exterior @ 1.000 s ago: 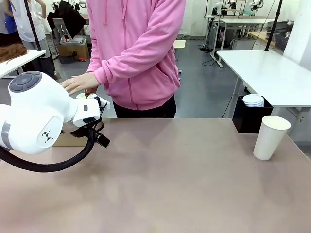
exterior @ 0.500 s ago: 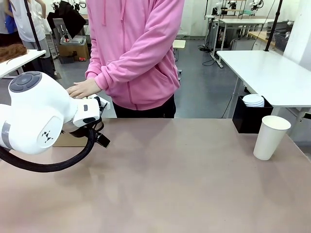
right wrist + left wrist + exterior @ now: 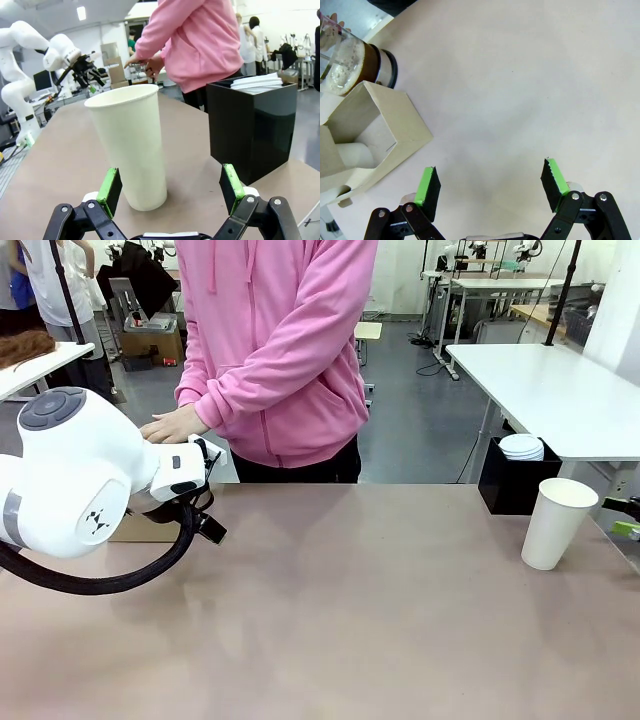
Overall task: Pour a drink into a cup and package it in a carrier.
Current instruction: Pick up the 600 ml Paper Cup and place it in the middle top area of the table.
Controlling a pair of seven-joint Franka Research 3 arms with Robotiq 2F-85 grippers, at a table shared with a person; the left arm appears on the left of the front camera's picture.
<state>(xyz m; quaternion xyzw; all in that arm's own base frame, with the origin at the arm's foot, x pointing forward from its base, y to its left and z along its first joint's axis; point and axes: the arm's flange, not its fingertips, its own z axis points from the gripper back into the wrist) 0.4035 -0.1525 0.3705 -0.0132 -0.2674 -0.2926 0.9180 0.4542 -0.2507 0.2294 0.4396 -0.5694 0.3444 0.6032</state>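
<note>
The cup [image 3: 558, 523] is a tall white paper cup, open-topped, standing at the table's right. My right gripper [image 3: 170, 187] is open just to the right of the cup [image 3: 131, 145], which stands a little beyond its green pads and off to the left pad's side; both fingertips show at the front view's right edge. My left gripper [image 3: 490, 182] is open over bare table. To its left stands the pale beige cardboard carrier [image 3: 375, 130], and beyond that a glass jug holding the dark, foamy drink [image 3: 355, 62]. The person's hand [image 3: 170, 425] rests near the jug, behind my left arm.
A black box [image 3: 250, 130] with a stack of white lids [image 3: 257, 81] on top sits beside the cup, off the table's far right corner. The person in a pink hoodie [image 3: 275, 350] stands at the far edge. My left arm [image 3: 75, 475] blocks the table's left side.
The person's hand shifted slightly right and lower behind my left arm. Both fingertips of my right gripper have come into the front view at the right edge.
</note>
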